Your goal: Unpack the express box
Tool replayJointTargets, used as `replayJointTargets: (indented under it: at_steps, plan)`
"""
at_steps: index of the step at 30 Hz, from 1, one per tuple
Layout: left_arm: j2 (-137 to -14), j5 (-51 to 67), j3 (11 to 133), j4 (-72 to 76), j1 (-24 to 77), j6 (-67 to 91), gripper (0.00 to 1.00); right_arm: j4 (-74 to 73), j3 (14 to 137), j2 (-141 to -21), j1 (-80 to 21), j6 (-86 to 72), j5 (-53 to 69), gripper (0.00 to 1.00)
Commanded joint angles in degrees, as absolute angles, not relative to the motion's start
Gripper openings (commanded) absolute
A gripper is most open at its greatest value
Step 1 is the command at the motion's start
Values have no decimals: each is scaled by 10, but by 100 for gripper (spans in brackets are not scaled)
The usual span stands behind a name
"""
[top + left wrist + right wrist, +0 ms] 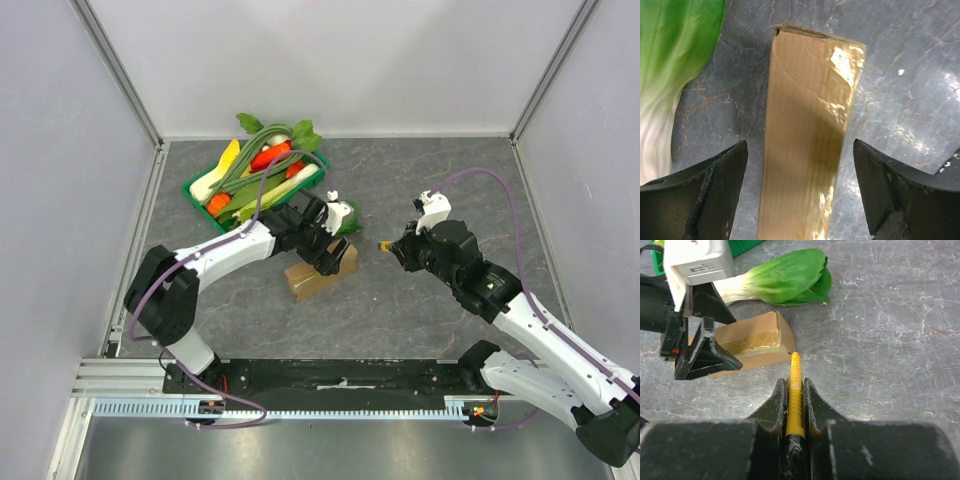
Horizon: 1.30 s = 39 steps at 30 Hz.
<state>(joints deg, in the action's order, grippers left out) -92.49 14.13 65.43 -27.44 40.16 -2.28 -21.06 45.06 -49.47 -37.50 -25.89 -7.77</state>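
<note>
Brown cardboard box (305, 282) lies flat on the grey table (430, 320), just beside the bok choy (785, 280) and near the green tray (190, 192). My left claw (800, 200) stands wide open astride the box, one finger (715, 200) on either side with a gap to each, holding nothing. My right claw (795, 390) is closed on a thin yellow tool (796, 372); its tip points toward the box, apart from it in the top view.
</note>
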Motion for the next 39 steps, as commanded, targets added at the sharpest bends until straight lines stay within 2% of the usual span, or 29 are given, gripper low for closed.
replayJointTargets:
  at_steps: [1,5,6,8,9,12,14,19,26,30,39]
  plan:
    - [-971,107,697,-270,407,-94,90,-164,435,-481,-374,-271,-93,0]
    - [-1008,104,713,-278,411,-113,82,-155,425,-482,-374,-272,-91,0]
    - [-1012,103,714,-279,413,-119,71,-153,421,-481,-374,-272,-89,0]
    - [-1016,106,708,-277,419,-146,57,-148,415,-477,-374,-277,-89,0]
    - [-1015,109,704,-274,421,-165,46,-144,404,-473,-373,-282,-91,0]
    - [-1013,120,687,-272,428,-200,32,-114,375,-456,-374,-289,-87,0]
    - [-1000,128,665,-260,433,-235,29,-88,359,-441,-374,-295,-83,0]
    - [-958,140,600,-207,438,-277,28,-73,337,-427,-374,-302,-82,0]
    - [-974,163,614,-228,452,-265,34,-31,325,-446,-374,-306,-26,0]
    - [-984,163,613,-230,454,-259,43,-8,324,-474,-374,-308,-1,0]
    - [-990,177,621,-239,454,-249,58,20,327,-523,-374,-304,-1,0]
